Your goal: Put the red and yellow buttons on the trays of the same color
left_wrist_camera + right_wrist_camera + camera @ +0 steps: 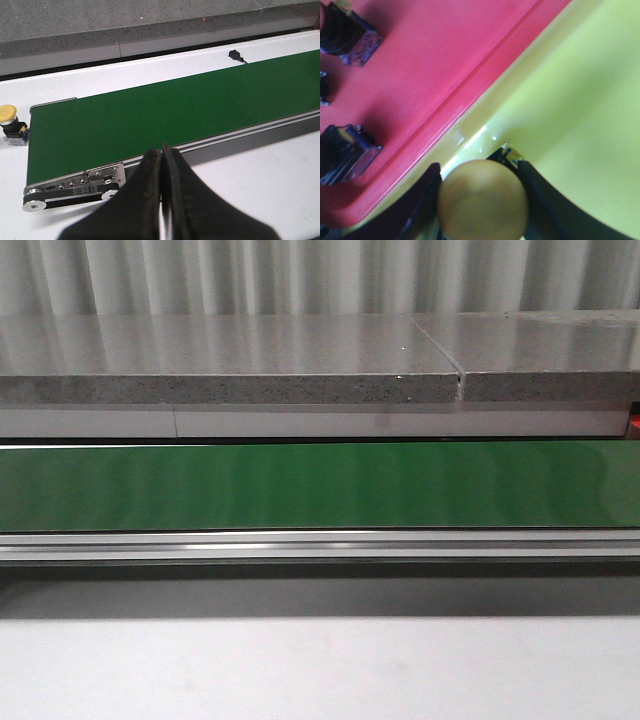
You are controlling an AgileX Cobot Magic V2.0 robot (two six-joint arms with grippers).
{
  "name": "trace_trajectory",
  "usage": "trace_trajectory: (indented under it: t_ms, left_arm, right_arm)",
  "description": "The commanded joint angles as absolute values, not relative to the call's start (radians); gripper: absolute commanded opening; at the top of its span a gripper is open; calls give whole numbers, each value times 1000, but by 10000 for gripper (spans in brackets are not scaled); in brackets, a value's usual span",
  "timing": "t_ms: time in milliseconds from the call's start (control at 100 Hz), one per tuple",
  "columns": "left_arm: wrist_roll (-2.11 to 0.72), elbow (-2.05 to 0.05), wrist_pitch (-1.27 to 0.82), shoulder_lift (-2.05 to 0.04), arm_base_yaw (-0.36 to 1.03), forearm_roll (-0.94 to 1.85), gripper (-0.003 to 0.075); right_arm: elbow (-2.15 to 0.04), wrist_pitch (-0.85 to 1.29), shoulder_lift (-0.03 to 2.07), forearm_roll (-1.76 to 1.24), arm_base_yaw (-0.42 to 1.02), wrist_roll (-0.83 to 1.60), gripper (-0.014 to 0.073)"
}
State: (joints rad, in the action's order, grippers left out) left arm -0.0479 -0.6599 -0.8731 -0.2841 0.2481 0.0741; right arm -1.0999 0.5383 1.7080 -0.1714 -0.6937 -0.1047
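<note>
Front view: bare green conveyor belt point(320, 485) below grey stone ledge point(230, 358).

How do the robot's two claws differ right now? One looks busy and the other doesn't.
The right gripper has its fingers spread around a yellow button, while the left gripper is pressed shut on nothing. The right gripper hangs over the yellow tray, beside the red tray; the left gripper hovers by the end of the green conveyor belt, where another yellow button sits on the white table. Both have dark fingers.
</note>
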Motion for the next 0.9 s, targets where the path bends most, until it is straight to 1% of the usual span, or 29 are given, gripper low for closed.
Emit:
trace_trajectory:
  t_ms: [0, 120, 190, 260, 310, 340, 380, 410, 580, 720, 890]
  left_arm:
    - [-49, -685, -804, -295, 256, 83, -20]
    - [-49, -685, -804, -295, 256, 83, -20]
    - [-49, -685, -804, -295, 256, 83, -20]
    - [-49, -685, -804, -295, 256, 83, -20]
    - [-49, -685, -804, -295, 256, 83, -20]
    - [-49, -685, -804, -295, 256, 83, -20]
    - [-49, -685, -804, -295, 256, 83, -20]
    - [-49, -685, -804, -295, 256, 83, -20]
    - [-49, -685, -804, -295, 256, 83, -20]
    - [-49, -685, -804, -295, 256, 83, -20]
    - [-49, -685, -804, -295, 256, 83, -20]
  right_arm:
    - [-1125, 462, 1691, -185, -700, -104, 171]
    - [-1125, 441, 1717, -206, -700, -103, 176]
    - [-1125, 442, 1724, -206, -699, -103, 217]
    - [-1125, 446, 1727, -206, -699, -103, 333]
    - [-1125, 451, 1727, -206, -699, -103, 447]
    - [-1125, 452, 1727, -206, -699, -103, 493]
    - [-1125, 455, 1727, -206, -699, -103, 539]
    - [-1125, 457, 1727, -206, -699, -103, 552]
    - [-1125, 469, 1702, -206, -699, -96, 548]
    - [-1125, 480, 1634, -187, -699, -78, 546]
    - [-1125, 518, 1522, -186, -686, -42, 496]
